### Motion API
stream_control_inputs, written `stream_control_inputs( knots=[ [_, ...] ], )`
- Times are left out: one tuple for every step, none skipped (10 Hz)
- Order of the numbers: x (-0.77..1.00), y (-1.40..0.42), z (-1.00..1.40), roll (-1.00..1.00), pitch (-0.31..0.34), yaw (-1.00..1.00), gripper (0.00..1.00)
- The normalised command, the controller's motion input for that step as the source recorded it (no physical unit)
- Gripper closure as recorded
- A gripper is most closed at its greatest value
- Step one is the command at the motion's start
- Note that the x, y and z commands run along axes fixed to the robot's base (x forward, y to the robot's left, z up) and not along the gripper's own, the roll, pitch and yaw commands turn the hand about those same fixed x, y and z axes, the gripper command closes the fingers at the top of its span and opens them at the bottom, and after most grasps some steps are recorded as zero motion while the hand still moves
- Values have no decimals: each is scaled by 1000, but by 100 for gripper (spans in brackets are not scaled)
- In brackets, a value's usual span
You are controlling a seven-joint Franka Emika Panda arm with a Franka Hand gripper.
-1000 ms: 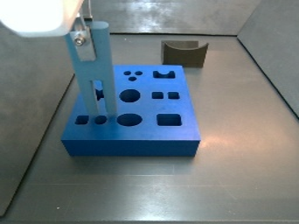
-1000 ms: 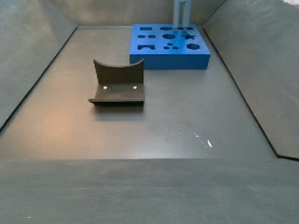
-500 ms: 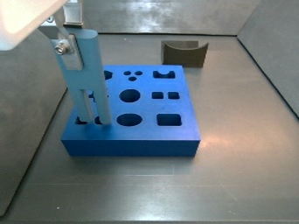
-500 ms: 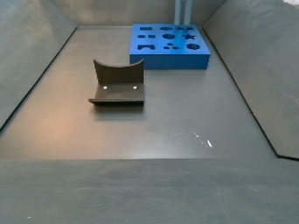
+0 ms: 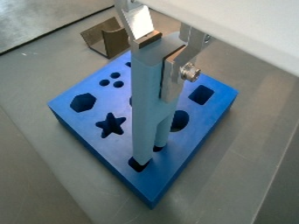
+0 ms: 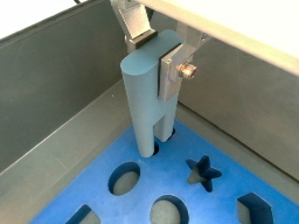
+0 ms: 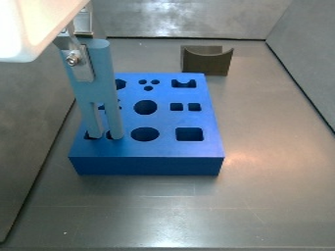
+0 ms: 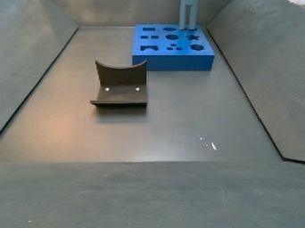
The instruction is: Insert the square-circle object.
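The square-circle object (image 7: 94,93) is a tall light-blue bar standing upright. Its two legs end just over two holes at a corner of the flat blue block (image 7: 164,169). My gripper (image 7: 76,49) is shut on the bar's top end, one finger on each side. Both wrist views show the bar (image 5: 149,105) (image 6: 149,101), the gripper (image 5: 158,57) (image 6: 158,52) on its top and the block (image 5: 122,144) (image 6: 228,188) under it. In a side view the bar (image 8: 187,13) rises from the block (image 8: 173,61) at the far end.
A small dark grey curved piece (image 7: 206,59) stands behind the block near the back wall; it also shows in a side view (image 8: 119,86) and a wrist view (image 5: 107,39). Grey walls enclose the floor. The block has several other shaped holes.
The gripper has moved the bar toward the block's corner and lowered it; its legs now end just over the two corner holes.
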Motion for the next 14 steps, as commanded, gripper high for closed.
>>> stream_control_inputs(
  knots=[
    [-31, 86, -237, -169, -50, 0, 100],
    [-200, 0, -340, -187, -119, 0, 100],
    [-426, 3, -209, -203, -140, 9, 100],
    [-294, 0, -137, -200, -96, 23, 100],
    [-94, 0, -186, -154, -57, 14, 100],
    [-126, 0, -214, -121, -70, 11, 100],
    [-197, 0, -151, -140, -80, 17, 100],
    [-26, 0, -240, -107, -66, 40, 100],
    [0, 91, -300, -96, -61, 26, 100],
    [-143, 214, -323, -217, -89, 77, 100],
    [-17, 177, -374, -241, -67, 143, 100],
    [0, 220, -426, -247, -56, 160, 100],
    [0, 160, -520, -200, -74, 154, 100],
    [0, 106, -617, -206, -71, 126, 100]
  ],
)
